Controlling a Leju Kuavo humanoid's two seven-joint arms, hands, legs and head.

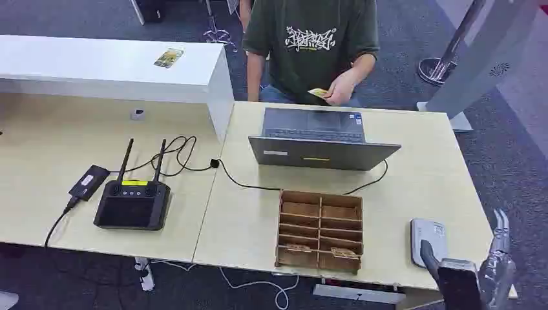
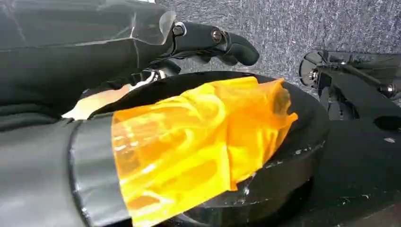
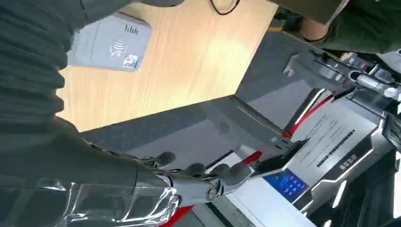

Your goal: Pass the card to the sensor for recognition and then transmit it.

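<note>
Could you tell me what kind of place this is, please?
Probably an office reception or demonstration area. A light wooden desk holds a laptop and a grey card reader, a person sits behind it holding a card, and a standing kiosk is on grey carpet.

Hidden and cut-off parts at the desk

The person (image 1: 309,45) at the far side is cut off above the shoulders by the picture's edge, and the yellow card (image 1: 318,93) in their hand is too small to read. The right hand (image 1: 496,261) is clipped at the near right corner, and its arm covers the near edge of the grey sensor (image 1: 429,237). The laptop (image 1: 320,145) faces away, screen hidden. What lies in the wooden tray (image 1: 319,229)'s near slots is unclear.
</note>
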